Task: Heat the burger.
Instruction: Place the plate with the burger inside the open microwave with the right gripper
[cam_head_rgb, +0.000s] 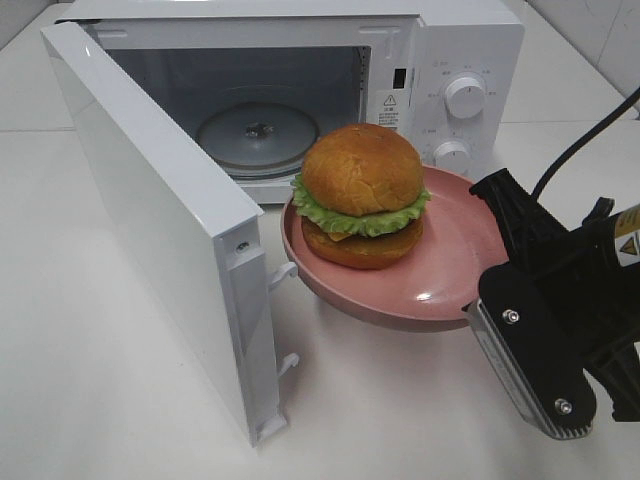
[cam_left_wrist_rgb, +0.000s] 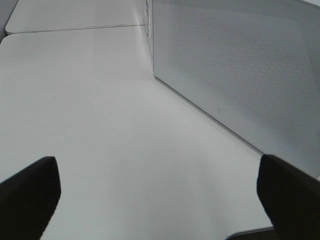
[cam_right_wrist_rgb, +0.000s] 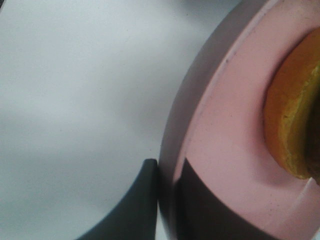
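Pink plate (cam_head_rgb: 455, 262) bearing burger (cam_head_rgb: 362, 195), right fingers (cam_right_wrist_rgb: 132, 212) clamped on rim, microwave (cam_head_rgb: 470, 50) open.

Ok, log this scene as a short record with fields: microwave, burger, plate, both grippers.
microwave: door swung open, glass turntable bare
burger: on the pink plate, in front of the opening
pink plate: gripped at its rim, looks raised off the table
right gripper: shut on the pink plate's rim
left gripper: open, empty, over the table beside the door
task stage: burger not yet inside
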